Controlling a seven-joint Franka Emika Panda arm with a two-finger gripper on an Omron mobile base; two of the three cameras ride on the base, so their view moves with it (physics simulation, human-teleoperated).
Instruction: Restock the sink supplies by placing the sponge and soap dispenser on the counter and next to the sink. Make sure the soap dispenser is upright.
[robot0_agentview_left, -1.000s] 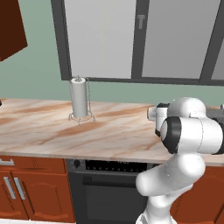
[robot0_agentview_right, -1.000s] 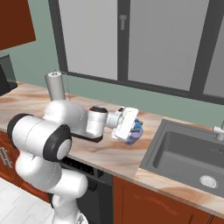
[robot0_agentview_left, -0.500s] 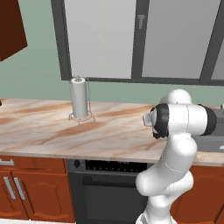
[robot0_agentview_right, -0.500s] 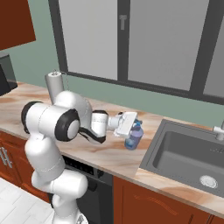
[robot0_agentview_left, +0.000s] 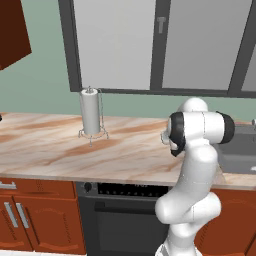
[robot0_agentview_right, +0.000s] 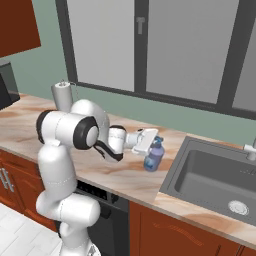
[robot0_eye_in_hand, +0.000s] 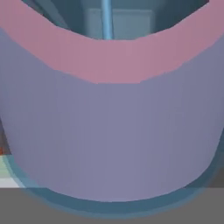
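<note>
The soap dispenser (robot0_agentview_right: 153, 157) is held slightly tilted above the counter (robot0_agentview_right: 125, 176) just left of the sink (robot0_agentview_right: 215, 175), with the fingers (robot0_agentview_right: 150, 143) closed around its upper body in the right base view. The left base view adds the paper-towel roll (robot0_agentview_left: 91, 111). The hand view shows the bottle's lavender wall close up.

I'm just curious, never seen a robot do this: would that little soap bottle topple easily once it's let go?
Probably fairly stable: the soap dispenser looks squat and rounded, roughly upright over the counter. Its narrow pump top might make it wobble if nudged. Its smooth body could be slippery, though the gripper seems to hold it firmly.
</note>
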